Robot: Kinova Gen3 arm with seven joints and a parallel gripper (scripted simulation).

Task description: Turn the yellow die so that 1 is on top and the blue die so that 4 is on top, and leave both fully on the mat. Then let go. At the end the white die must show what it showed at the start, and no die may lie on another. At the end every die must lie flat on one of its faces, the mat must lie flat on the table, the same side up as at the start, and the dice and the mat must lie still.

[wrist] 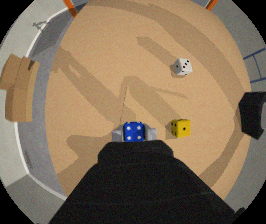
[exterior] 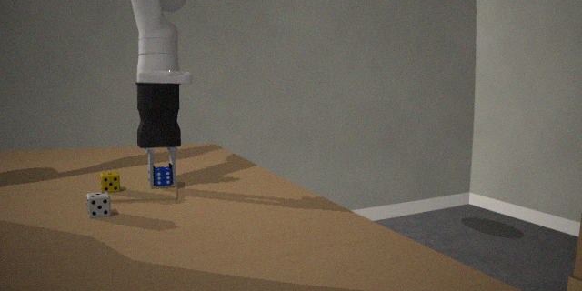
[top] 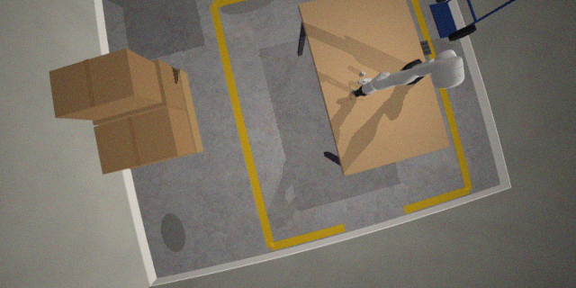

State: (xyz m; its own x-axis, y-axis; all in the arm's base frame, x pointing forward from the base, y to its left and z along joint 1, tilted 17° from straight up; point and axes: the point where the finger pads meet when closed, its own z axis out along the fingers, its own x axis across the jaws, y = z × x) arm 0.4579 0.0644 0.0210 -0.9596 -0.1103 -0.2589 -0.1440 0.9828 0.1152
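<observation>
Between the fingertips of the gripper (top: 354,94) (exterior: 162,178) (wrist: 134,133), left of centre in the exterior frame, sits the blue die (exterior: 164,176) (wrist: 134,131). The fingers are clamped on two opposite sides, leaving the upper face visible: it shows 4 in the wrist view. Its underside is at or just above the surface; contact cannot be confirmed. This level, downward grip suits setting the die flat with the required face up.

The yellow die (exterior: 110,182) (wrist: 181,128) lies flat, apart from the gripper, right of it in the wrist view, with 1 on top. Both target faces therefore appear correct; the remaining step is probably seating and release. The white die (top: 363,73) (exterior: 98,205) (wrist: 183,66) stands separately, toward the upper right of the wrist frame, and requires no handling.

A thin line (exterior: 177,192) (wrist: 124,102) near the blue die may be a mat edge. The mat's full outline cannot be told, so verify full support before release. The desk (top: 382,13) (exterior: 282,236) (wrist: 94,65) extends well beyond the dice. Open the fingers evenly, then retract straight up; sideways travel toward the yellow die could disturb it or catch the mat.
</observation>
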